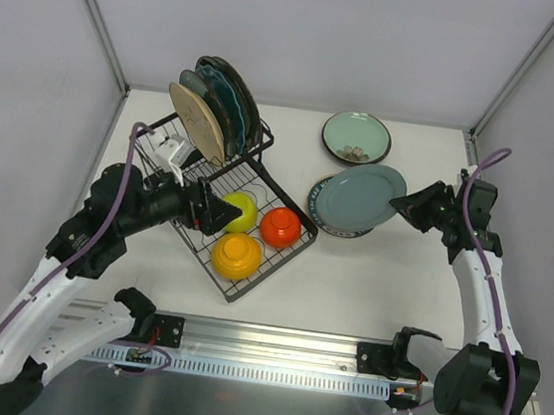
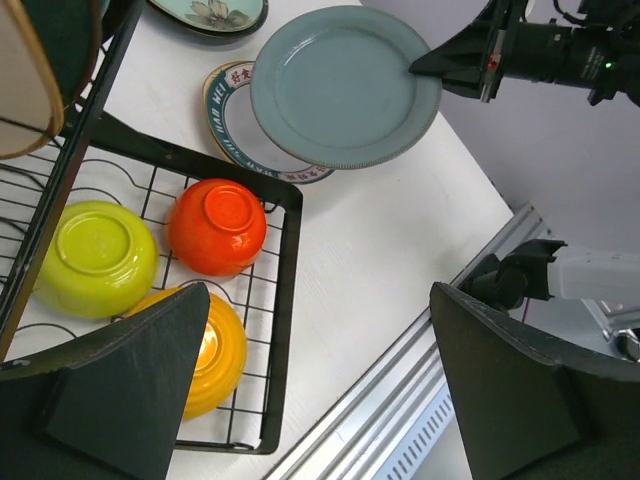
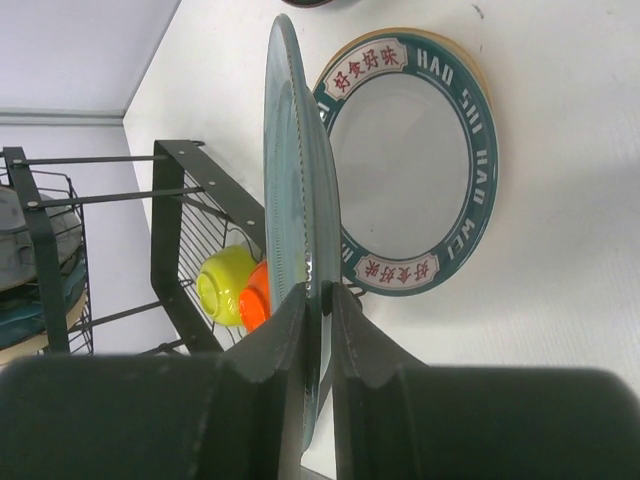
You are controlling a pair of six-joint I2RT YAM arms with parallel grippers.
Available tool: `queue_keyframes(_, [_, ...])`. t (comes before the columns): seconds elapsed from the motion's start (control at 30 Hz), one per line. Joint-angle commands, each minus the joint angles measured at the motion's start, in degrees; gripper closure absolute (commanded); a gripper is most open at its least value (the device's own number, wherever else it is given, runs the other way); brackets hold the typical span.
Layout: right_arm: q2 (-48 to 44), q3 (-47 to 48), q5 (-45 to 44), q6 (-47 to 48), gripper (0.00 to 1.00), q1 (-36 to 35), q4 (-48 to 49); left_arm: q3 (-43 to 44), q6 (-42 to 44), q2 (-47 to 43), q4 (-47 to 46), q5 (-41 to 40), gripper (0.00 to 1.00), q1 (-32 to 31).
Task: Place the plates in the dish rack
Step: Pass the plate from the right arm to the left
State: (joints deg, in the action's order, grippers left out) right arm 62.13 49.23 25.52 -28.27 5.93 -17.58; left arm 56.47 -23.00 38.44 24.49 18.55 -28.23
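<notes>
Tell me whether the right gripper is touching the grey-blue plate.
Touching. The right wrist view shows the right gripper pinching the rim of the grey-blue plate from both faces, with no gap on either side.

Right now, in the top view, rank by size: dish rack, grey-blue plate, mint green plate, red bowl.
dish rack
grey-blue plate
mint green plate
red bowl
Plate order unsure: the grey-blue one is raised toward the camera.

Colours on the white worktop [image 1: 399, 282]
Grey-blue plate [image 1: 360, 199], teal-rimmed, red-lettered plate [image 3: 415, 165], mint floral plate [image 1: 356, 137]; yellow bowl [image 1: 239, 211], red bowl [image 1: 281, 227], orange bowl [image 1: 236, 255]; black rack [image 2: 200, 162]
</notes>
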Motion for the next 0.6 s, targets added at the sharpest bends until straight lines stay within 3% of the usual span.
queue_keyframes(0.0, [-3.9,4.6,7.1,-2.8,0.99,0.5,3.8,3.1,2.3,3.7,-4.1,-11.2,0.07,-7.9])
queue_keyframes(0.27, [-6.8,4.1,10.8,-2.4,1.0,0.4,-0.3,4.4,9.8,13.1,-8.8,-32.7,0.02,-27.4])
queue_keyframes(0.4, [-8.6,3.7,12.7,-2.7,0.99,0.0,-2.6,6.0,21.8,18.8,-11.2,-41.4,0.01,-37.2])
queue_keyframes(0.57, [-11.4,3.5,15.3,-2.3,0.99,-1.5,-5.6,3.7,33.0,24.0,-19.4,-44.6,0.01,-44.6])
